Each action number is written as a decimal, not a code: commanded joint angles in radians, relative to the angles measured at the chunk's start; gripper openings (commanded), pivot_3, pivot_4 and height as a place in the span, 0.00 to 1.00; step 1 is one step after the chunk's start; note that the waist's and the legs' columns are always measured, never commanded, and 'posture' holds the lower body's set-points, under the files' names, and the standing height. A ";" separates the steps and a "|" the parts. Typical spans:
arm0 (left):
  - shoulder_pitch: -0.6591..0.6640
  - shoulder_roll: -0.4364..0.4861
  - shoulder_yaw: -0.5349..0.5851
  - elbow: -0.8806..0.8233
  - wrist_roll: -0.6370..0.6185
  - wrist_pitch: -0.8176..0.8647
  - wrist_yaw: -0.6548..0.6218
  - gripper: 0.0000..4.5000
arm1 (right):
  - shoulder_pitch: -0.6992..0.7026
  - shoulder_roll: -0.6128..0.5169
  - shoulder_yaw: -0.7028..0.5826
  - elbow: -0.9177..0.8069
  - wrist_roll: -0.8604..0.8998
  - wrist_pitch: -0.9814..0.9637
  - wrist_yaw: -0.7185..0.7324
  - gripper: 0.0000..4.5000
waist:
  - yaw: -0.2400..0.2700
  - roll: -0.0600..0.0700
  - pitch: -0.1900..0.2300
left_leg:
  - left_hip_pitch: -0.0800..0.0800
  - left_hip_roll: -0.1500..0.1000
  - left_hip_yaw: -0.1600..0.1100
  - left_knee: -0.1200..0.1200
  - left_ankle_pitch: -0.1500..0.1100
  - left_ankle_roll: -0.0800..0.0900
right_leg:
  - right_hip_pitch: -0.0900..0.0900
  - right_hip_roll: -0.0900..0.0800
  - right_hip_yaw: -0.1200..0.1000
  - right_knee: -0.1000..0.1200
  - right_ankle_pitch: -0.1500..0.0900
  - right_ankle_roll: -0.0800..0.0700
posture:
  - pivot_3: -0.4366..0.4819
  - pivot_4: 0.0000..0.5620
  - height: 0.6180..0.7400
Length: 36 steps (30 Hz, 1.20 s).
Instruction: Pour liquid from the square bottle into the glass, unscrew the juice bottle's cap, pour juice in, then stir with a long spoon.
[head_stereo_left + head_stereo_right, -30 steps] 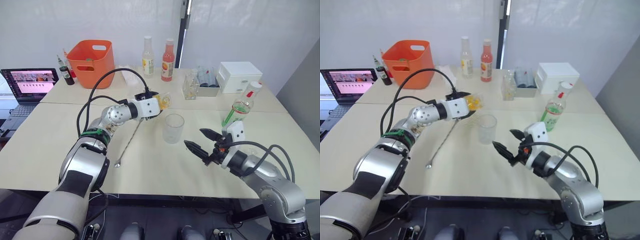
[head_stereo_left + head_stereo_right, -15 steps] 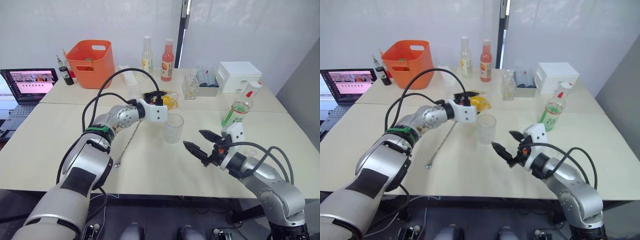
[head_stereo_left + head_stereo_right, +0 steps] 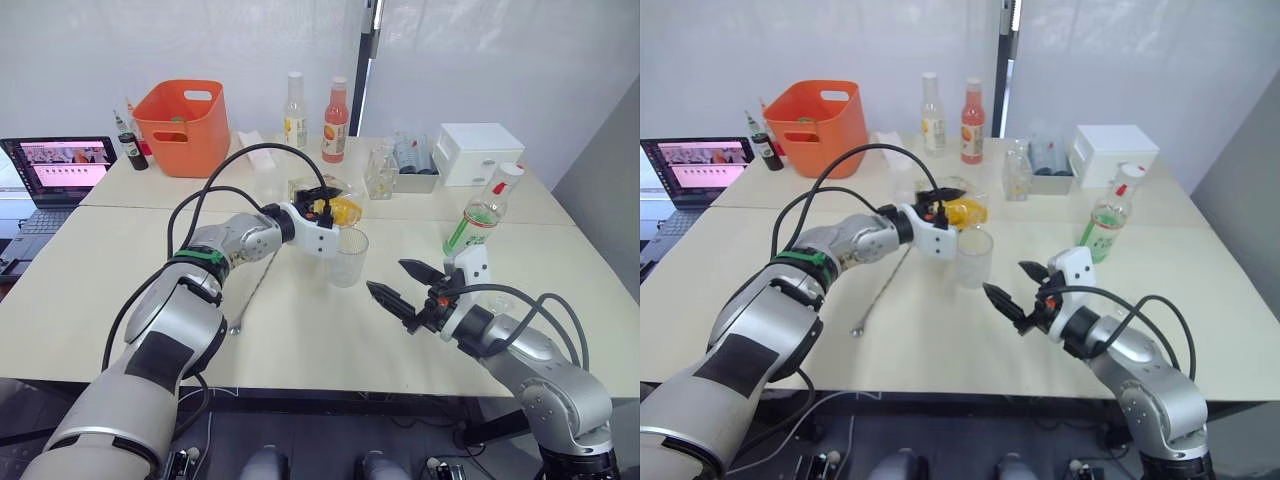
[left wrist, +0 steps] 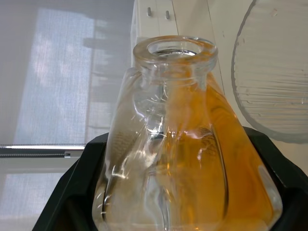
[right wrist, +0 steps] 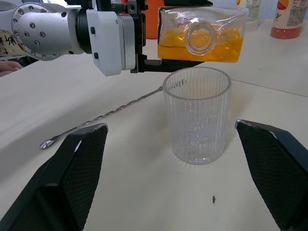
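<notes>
Square bottle [image 5: 202, 34]: clear, orange liquid, tipped sideways above glass [image 5: 197, 115].
Left gripper [image 3: 325, 203]: pinching it.
Right gripper [image 3: 405, 283]: spread, right of glass.

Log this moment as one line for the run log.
phase: pre-pour | left gripper: holds square bottle tipped above glass | glass: empty | right gripper: open, idle | long spoon: on table

The clear square bottle [image 5: 202, 33], uncapped and holding orange liquid, lies tipped sideways just above the empty ribbed glass [image 5: 197, 115]. Left of it lies the long spoon [image 3: 257, 284]; the juice bottle [image 3: 335, 121], apparently capped, stands far behind.
</notes>
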 commanded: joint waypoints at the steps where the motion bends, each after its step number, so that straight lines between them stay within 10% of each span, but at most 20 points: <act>1: -0.085 0.015 0.004 -0.033 0.004 0.000 0.092 0.63 | -0.002 -0.003 -0.032 -0.043 0.030 -0.001 -0.004 1.00 | 0.000 0.000 0.000 | 0.000 0.000 0.000 0.000 0.000 0.000 | 0.000 0.000 0.000 0.000 0.000 0.000 | 0.48 0.27 0.79; 36: -0.116 0.020 -0.125 -0.012 0.135 0.073 0.293 0.63 | 0.001 -0.004 -0.033 -0.052 0.062 -0.005 -0.032 1.00 | 0.000 0.000 0.000 | 0.000 0.000 0.000 0.000 0.000 0.000 | 0.000 0.000 0.000 0.001 0.000 0.000 | 0.48 0.27 0.79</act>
